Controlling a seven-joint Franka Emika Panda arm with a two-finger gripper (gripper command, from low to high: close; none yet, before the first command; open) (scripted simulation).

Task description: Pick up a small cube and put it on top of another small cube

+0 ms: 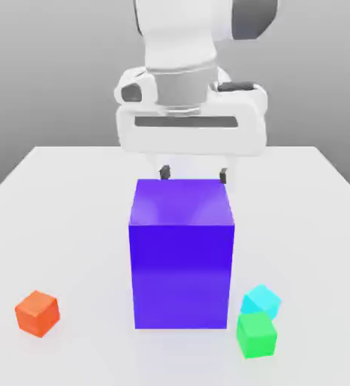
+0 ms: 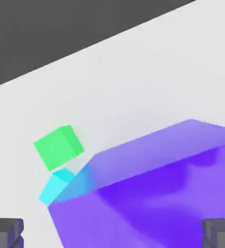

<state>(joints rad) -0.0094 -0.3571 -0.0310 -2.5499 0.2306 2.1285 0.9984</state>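
Flat white tabletop (image 1: 72,219) under a grey backdrop, far edge running straight across behind the arm, side edges slanting outward toward the near corners. Planted mid-table: a tall, glossy blue-violet block (image 1: 181,256), upright, top face level, its vertical edges square to the exterior view.

Poised directly above the block's far top edge: the white two-finger gripper (image 1: 192,176), pointing down, dark fingertips (image 1: 164,173) spread wide with nothing between them, clearly less far apart than the block's top is broad. Tips just above the block's top, apart from it. In the hand view, both dark pads (image 2: 5,231) at opposite corners, the violet block's top (image 2: 153,193) spanning the gap between them.

Small orange-red cube (image 1: 37,313) resting on the table well off toward the exterior view's left of the block, near the front edge, slightly turned, untouched, bare table on every side of it. Wide free lane between it and the block.

At the block's near corner on the exterior view's right: a small cyan cube (image 1: 262,301) and a small green cube (image 1: 255,334), crowded together, green overlapping cyan in front; touching or stacked, cannot tell. Cyan just beside the block's lower edge. Same pair in the hand view, green (image 2: 58,147) next to cyan (image 2: 56,186), cyan partly behind the block's corner. Open white surface beyond them, up to the table's far edge.
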